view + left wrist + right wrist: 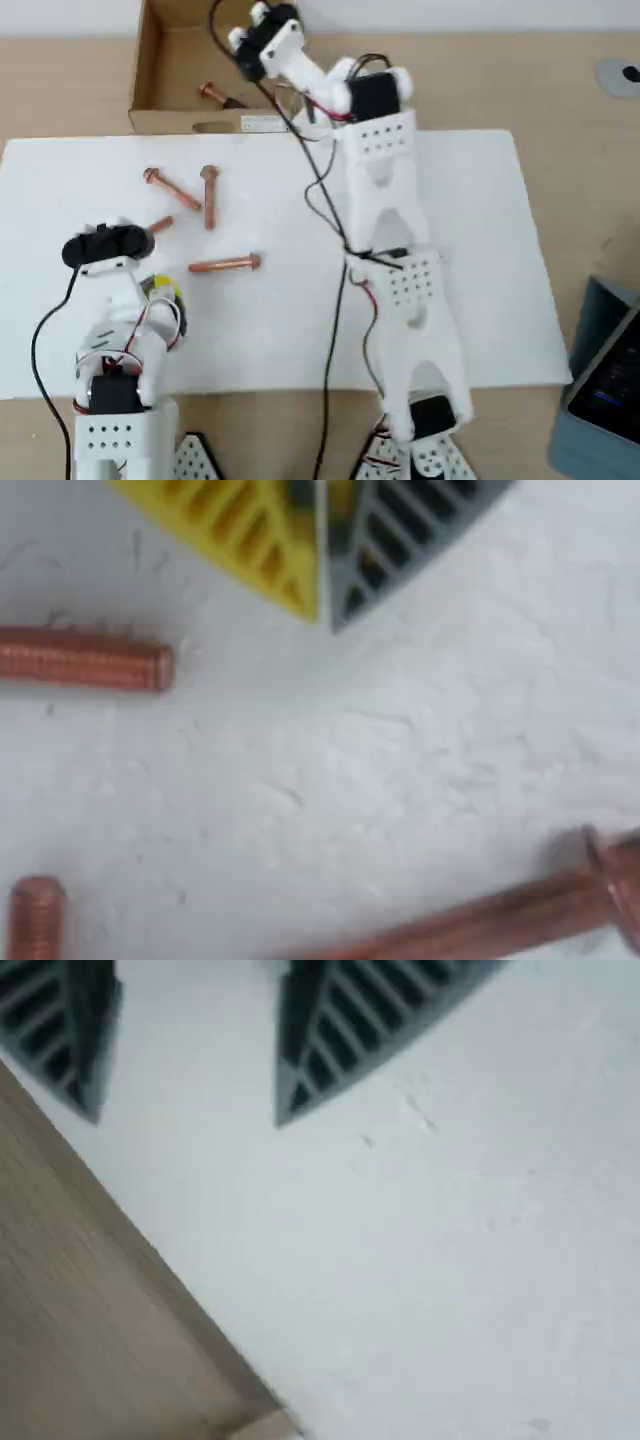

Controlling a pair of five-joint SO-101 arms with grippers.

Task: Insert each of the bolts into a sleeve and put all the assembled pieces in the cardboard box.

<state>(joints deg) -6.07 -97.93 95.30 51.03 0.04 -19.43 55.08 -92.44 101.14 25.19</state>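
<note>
Left claw [322,612] is clenched on nothing, its yellow and grey tips [290,588] meeting just above the white sheet [480,260]. The left arm [120,350] is folded short, with the wrist pointing straight down. Four bolts [225,264] lie loose around the claw. One is just beside it, one is half under the wrist, and two are farther off toward the box [150,70]. None touches the tips. Bare sheet spreads between the two arms.

Right claw [188,1112] is released, its dark fingers [335,1030] well apart with nothing between them. The right arm [400,270] stretches long across the sheet, with the claw over the sheet's edge, just outside the box's near right corner. Beneath the claw a white surface meets a brown one along a straight edge. A fifth bolt [212,94] lies inside the box with a dark piece at its end; whether that piece is a sleeve cannot be told. A white label [265,123] sits on the box's near wall, its print too small to read.
</note>
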